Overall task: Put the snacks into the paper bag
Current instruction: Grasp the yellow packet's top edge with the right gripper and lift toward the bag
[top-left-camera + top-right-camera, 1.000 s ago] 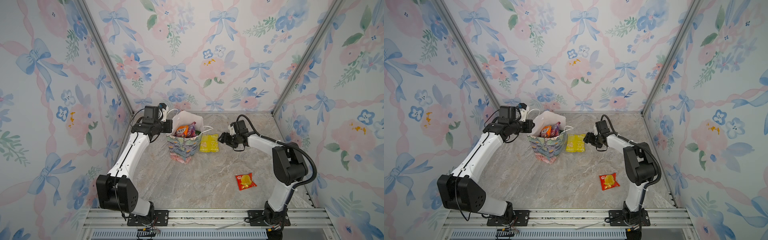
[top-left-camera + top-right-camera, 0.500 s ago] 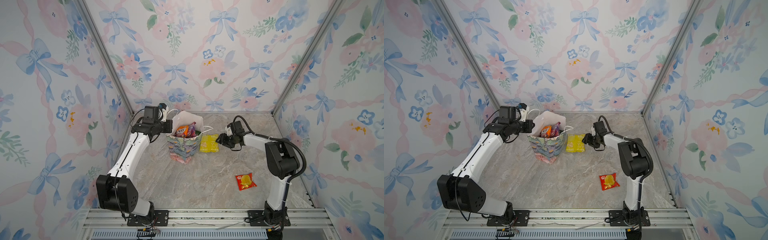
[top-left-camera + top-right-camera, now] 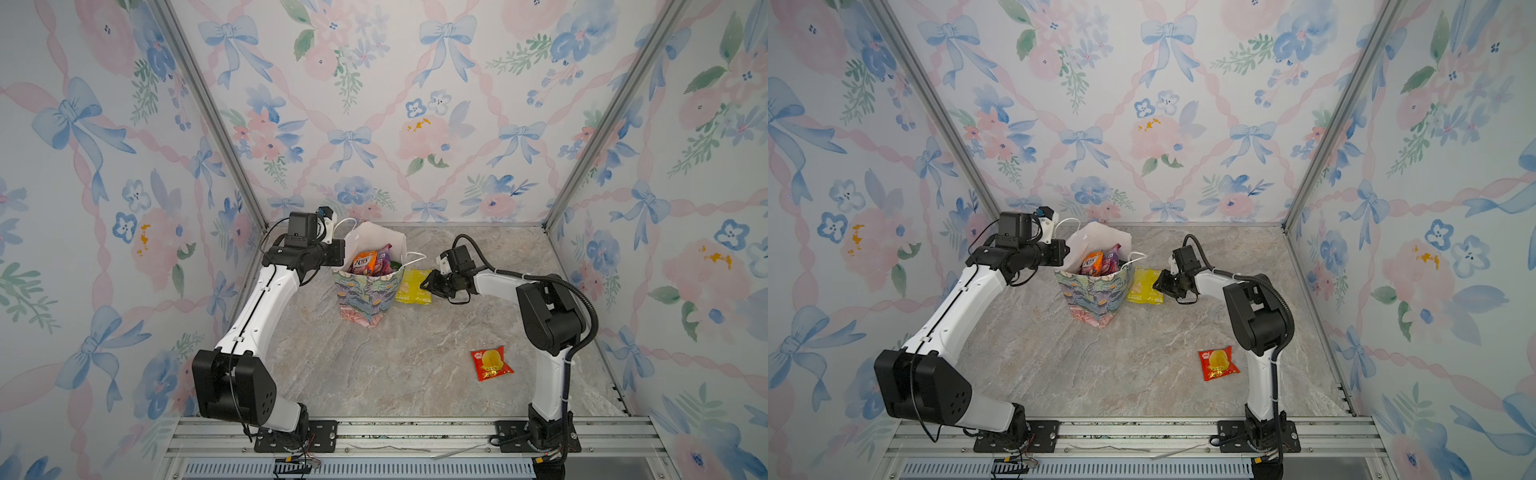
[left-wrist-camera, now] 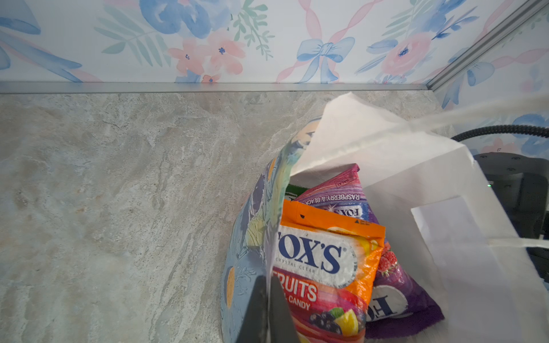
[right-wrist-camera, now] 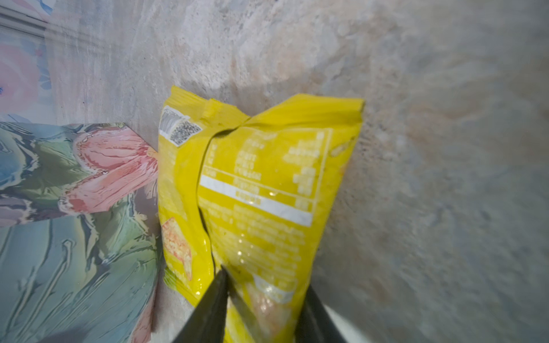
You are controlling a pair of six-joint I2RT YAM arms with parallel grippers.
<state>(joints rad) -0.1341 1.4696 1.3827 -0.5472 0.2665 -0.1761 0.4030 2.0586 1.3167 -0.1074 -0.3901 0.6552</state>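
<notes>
Your paper bag (image 3: pixel 365 297) stands upright toward 12 o'clock on the surface (image 3: pixel 395 370), holding an orange FOX'S packet (image 3: pixel 365 262) and a purple packet (image 3: pixel 385 254). The left jaws pinch its rim. The yellow packet (image 3: pixel 411 286) lies just beside the bag at 3 o'clock. The right jaws, wider and clear of it a second ago, now clamp its end.

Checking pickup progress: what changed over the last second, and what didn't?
The right tool slid toward the paper bag onto the yellow packet, its jaws narrowing around the packet's end. Unchanged: the left tool pinching the bag's rim, the bag, the red packet.
</notes>
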